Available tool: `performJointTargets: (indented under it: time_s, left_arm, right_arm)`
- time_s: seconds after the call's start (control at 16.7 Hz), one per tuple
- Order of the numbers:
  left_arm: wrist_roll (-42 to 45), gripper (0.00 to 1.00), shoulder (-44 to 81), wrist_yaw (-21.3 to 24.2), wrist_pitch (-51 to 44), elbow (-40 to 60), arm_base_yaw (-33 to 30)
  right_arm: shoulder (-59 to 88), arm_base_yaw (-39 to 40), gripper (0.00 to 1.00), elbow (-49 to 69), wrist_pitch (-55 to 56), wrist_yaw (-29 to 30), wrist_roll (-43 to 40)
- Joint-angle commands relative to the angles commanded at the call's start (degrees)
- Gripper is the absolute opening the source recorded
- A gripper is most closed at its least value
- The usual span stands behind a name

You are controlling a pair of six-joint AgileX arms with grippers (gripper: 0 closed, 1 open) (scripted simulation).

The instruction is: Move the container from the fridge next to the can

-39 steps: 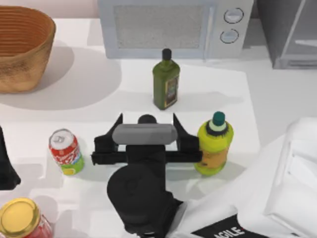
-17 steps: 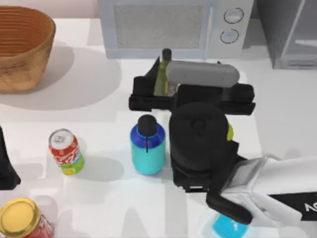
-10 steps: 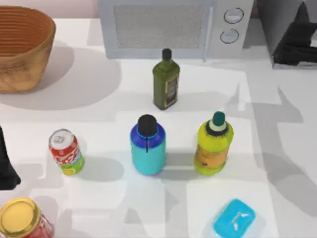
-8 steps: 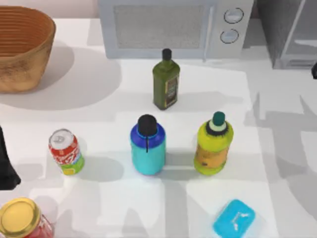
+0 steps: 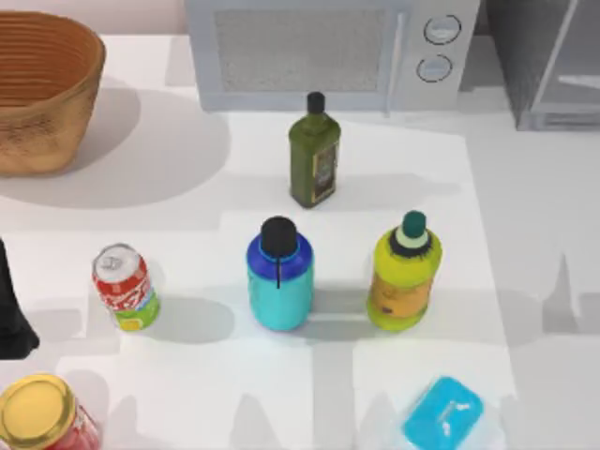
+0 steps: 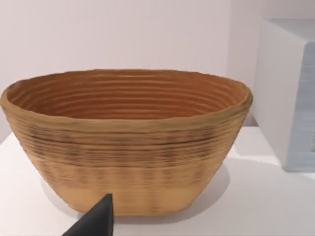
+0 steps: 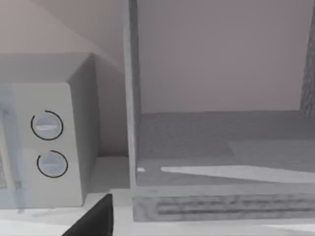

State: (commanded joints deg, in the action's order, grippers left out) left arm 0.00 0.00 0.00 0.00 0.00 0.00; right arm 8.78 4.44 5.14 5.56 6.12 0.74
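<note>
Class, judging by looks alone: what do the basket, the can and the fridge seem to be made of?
Basket: woven wicker or coiled fibre, matt tan, ribbed bands showing. Can: probably metal, silver top, printed red and green wrap. Fridge: grey metal-looking body, apparently glass door in a pale frame.

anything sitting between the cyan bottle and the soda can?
No. In the top view the cyan bottle stands upright to the right of the soda can, with just bare table between them. The yellow bottle is on its far side.
</note>
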Motion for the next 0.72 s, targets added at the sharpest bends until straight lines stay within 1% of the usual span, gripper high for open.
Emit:
performJointTargets:
  time_s: [0.12, 0.24, 0.72]
  left_arm:
    - [0.0, 1.0, 0.0, 0.0, 0.0, 0.0, 0.0]
    - [0.0, 1.0, 0.0, 0.0, 0.0, 0.0, 0.0]
    - [0.0, 1.0, 0.0, 0.0, 0.0, 0.0, 0.0]
  right_arm:
    - [-5.3, -2.7, 1.0, -3.1, -3.3, -3.7, -0.5]
    - [-8.2, -4.2, 1.0, -4.8, -5.2, -5.8, -0.7]
    - [-9.2, -4.3, 1.0, -4.5, -6.2, -6.0, -0.7]
